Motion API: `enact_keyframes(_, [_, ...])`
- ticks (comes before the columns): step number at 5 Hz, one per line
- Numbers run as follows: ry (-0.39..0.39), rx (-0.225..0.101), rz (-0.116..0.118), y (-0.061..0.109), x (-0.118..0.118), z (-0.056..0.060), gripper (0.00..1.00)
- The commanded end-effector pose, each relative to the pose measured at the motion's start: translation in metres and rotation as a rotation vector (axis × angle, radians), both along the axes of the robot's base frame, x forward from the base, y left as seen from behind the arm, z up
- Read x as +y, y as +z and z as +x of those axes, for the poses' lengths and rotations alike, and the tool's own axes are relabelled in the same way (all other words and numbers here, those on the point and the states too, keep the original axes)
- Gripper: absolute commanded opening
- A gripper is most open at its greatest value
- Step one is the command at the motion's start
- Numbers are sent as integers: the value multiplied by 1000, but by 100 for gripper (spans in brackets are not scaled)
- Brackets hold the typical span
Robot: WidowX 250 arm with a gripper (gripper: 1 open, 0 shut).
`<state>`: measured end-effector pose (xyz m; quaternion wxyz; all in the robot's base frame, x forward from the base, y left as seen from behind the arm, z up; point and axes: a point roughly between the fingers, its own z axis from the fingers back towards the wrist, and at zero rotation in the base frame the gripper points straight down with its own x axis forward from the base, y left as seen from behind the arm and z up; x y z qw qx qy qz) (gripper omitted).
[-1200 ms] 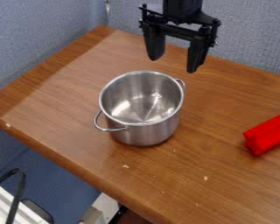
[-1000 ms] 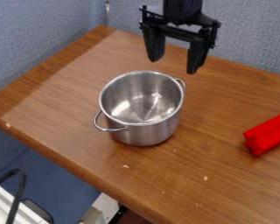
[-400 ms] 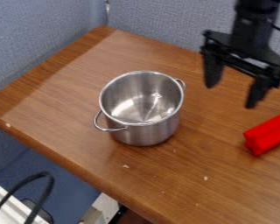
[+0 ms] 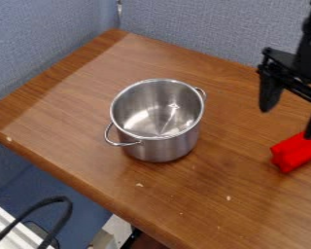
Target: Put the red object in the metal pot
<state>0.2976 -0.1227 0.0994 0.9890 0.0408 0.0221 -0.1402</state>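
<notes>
The red object is a bright red block lying on the wooden table at the right edge of the view, partly cut off. My gripper hangs open just above and slightly left of it, one black finger to the left and the other over the block's top. Nothing sits between the fingers. The metal pot stands upright and empty in the middle of the table, well left of the gripper.
The table's front edge runs diagonally from the left corner toward the bottom right. A blue-grey wall rises behind the table. A black cable loops below the table at the bottom left.
My gripper has travelled from above the pot's far rim to the right and down, ending over the red block. It stayed open. Pot and block have not moved.
</notes>
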Motion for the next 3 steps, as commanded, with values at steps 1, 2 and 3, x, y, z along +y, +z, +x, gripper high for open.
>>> enact_keyframes(1, [-46, -51, -7, 6, -12, 9, 100])
enact_keyframes(2, [-63, -42, 6, -6, -15, 13, 100])
enact_keyframes(3, [-85, -56, 10, -18, -16, 19, 100])
